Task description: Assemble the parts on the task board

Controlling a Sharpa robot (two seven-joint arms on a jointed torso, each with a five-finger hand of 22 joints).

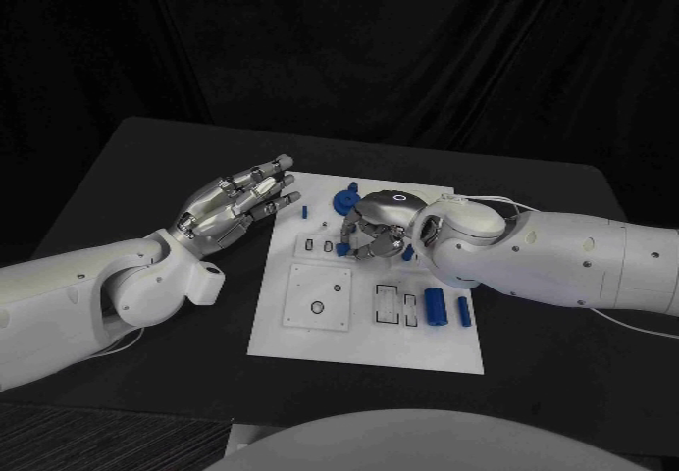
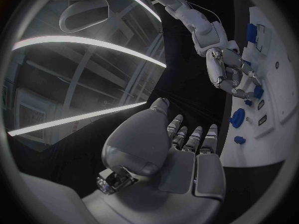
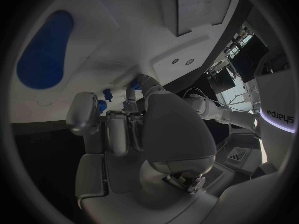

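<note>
Now, small blue part [image 1: 344, 249] at the white board's [image 1: 368, 339] middle, under my right hand [image 1: 375, 228] | looks light, stiff, slick; I'd pinch its sides | right fingers curl over it, grip unclear | left hand [image 1: 237, 201] spread, empty, beside the board's edge.

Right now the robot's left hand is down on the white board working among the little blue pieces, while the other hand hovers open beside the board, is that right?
Not quite: the hands are swapped. In the head view the right hand is down on the task board among the blue parts, fingers curled over them, while the left hand hovers open at the board's edge, holding nothing.
</note>
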